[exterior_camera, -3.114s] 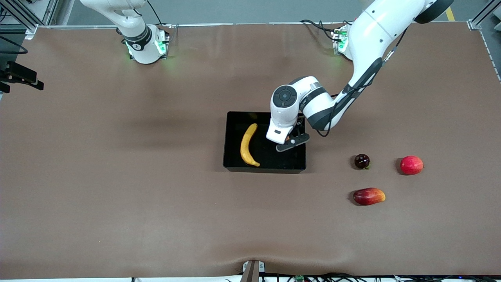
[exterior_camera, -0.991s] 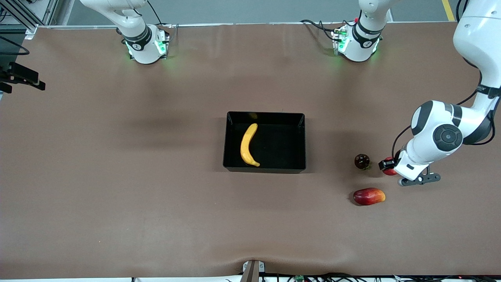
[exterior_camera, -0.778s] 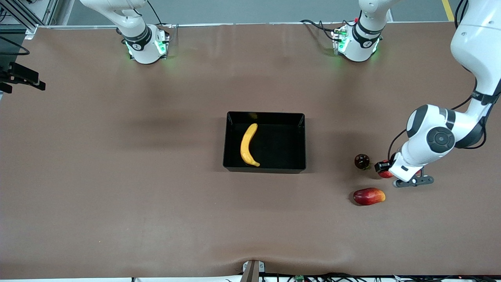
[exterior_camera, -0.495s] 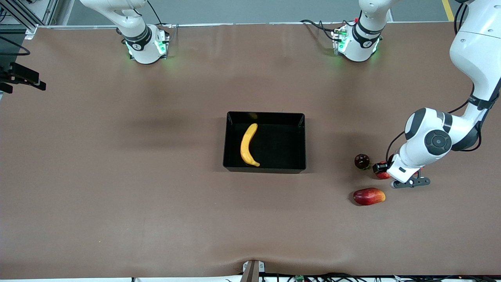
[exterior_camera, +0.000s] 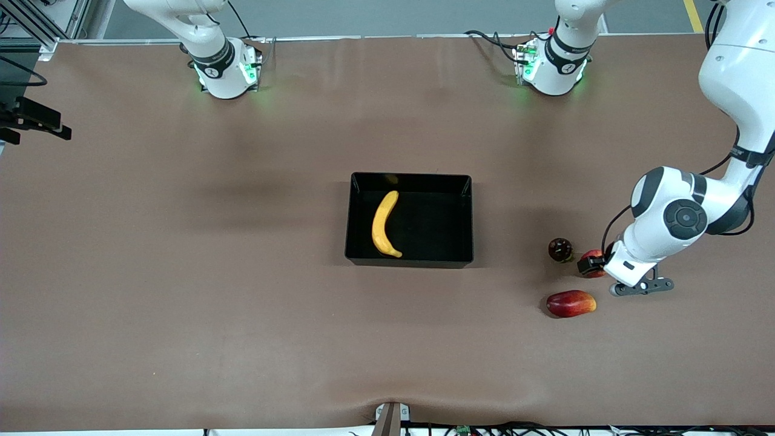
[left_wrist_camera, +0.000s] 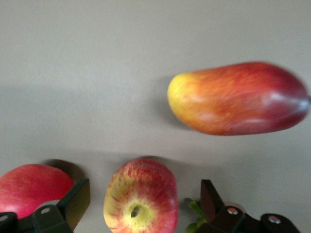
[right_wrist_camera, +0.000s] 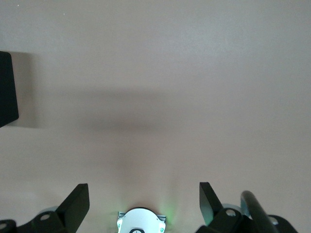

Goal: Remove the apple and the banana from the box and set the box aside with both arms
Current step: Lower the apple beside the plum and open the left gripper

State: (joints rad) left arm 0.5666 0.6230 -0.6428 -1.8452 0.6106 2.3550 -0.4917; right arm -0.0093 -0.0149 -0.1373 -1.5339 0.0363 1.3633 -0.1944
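Swung clear of the box [exterior_camera: 410, 263] since three seconds ago, the left claw [exterior_camera: 596, 266] is now low at the left arm's end of the bench [exterior_camera: 181, 303], around the apple [exterior_camera: 596, 257]. From the front, the apple sits just beside a dark round fruit [exterior_camera: 560, 249], toward the left arm's end of it, and farther from the camera than a red and yellow mango [exterior_camera: 571, 303]. The banana [exterior_camera: 384, 224] lies in the box, along the wall at the right arm's end. The right arm waits near its base, and its claw is partly in this view.

The left wrist view shows the claw spread, one finger [left_wrist_camera: 75, 204] on each side of the streaked apple and a gap at both sides, so neither finger touches it. The apple rests on the bench, stem end toward the camera. Another red fruit [left_wrist_camera: 29, 182] lies beside one finger, and a green leaf [left_wrist_camera: 194, 218] beside the other.

The right wrist view shows the right claw [right_wrist_camera: 143, 199] spread over bare bench, with a corner of the box at the edge.
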